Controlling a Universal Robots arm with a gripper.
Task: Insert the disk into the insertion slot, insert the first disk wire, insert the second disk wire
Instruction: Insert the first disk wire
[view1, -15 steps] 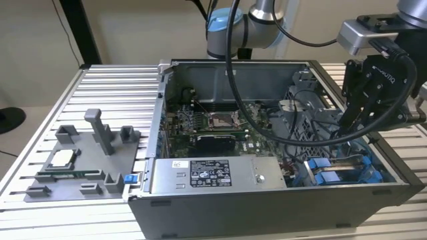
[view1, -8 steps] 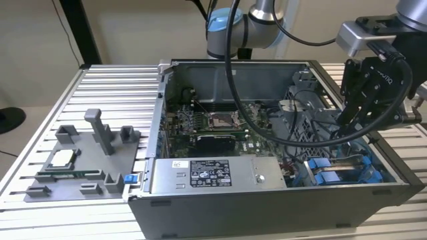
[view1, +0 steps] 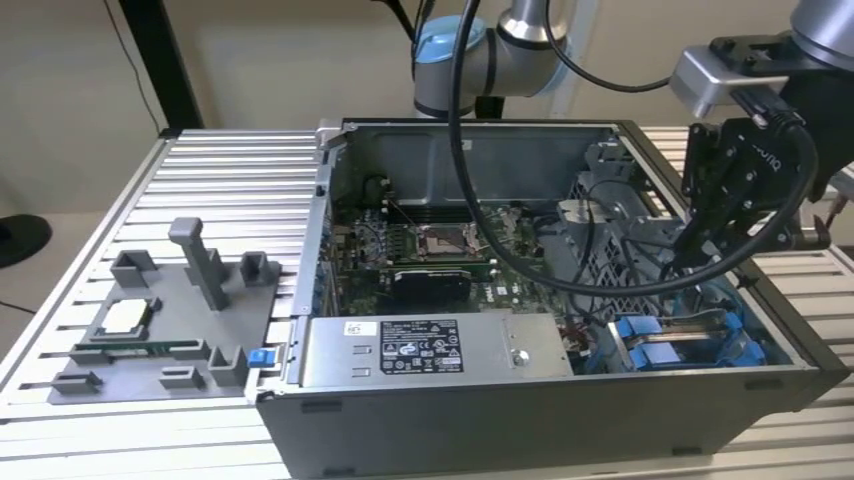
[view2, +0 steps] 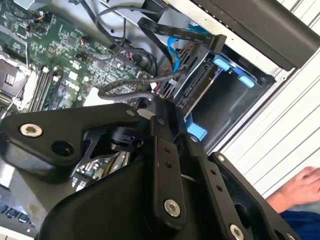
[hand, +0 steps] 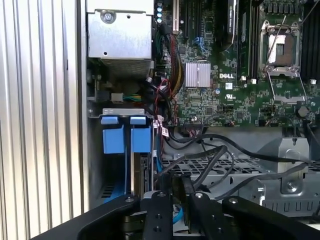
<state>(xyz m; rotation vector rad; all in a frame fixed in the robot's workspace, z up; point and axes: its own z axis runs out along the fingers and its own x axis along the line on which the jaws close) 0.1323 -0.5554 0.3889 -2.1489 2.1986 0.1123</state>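
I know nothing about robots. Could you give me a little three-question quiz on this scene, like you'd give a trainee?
1. True or false: the gripper hangs over the open computer case, not over the grey parts tray outside it.
2. What colour are the plastic carrier frames inside the case? A red, B blue, C yellow.
3. In the second wrist view, which part of a person shows?
Key: 1 true; 2 B; 3 a hand.

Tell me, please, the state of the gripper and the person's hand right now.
Gripper: closed; it hangs over the insertion slot.
Person's hand: beside the case, nothing visible in it.
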